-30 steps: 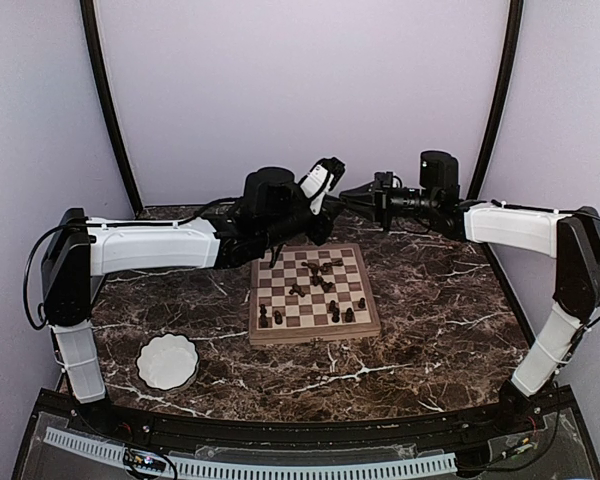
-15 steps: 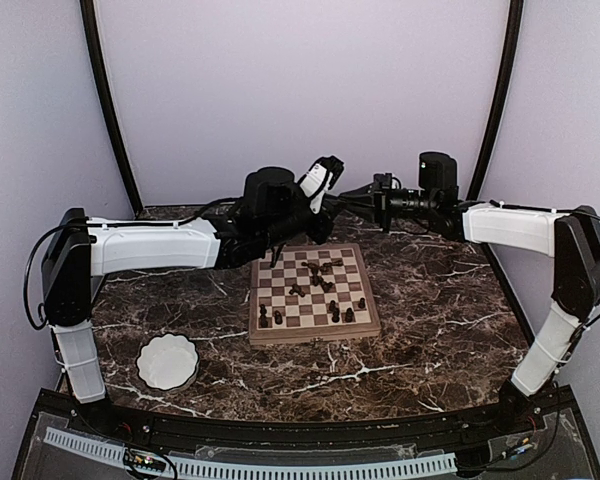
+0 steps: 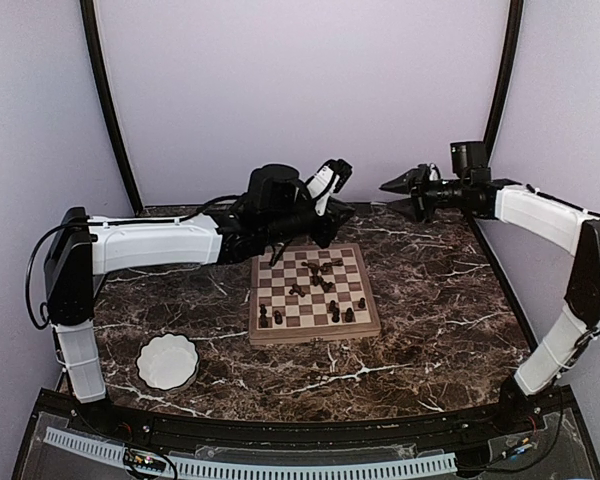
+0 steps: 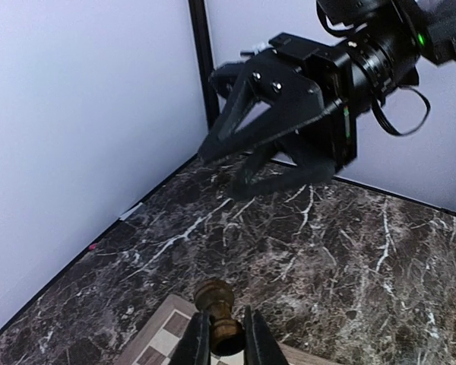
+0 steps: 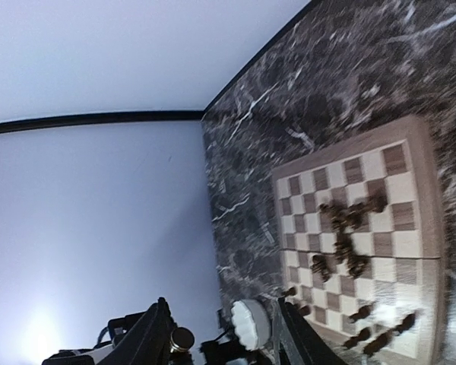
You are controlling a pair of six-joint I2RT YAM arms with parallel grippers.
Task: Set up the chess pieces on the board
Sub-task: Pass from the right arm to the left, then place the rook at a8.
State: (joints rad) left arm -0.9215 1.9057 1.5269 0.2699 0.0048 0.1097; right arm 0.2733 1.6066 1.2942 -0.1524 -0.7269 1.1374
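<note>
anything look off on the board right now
Yes: several small dark chess pieces lie jumbled near the middle of the tan-and-brown checked wooden board, some apparently tipped over, not lined up along an edge row.

Robot laboratory test cell. Evidence: plain pale-lilac wall panels on three sides, framed by black curved poles; dark marble-pattern table; left arm and right arm, white-and-black, bolted far apart at the near corners; white toothed strip along the black front rail; exposed cable loop by the left arm's shoulder.
</note>
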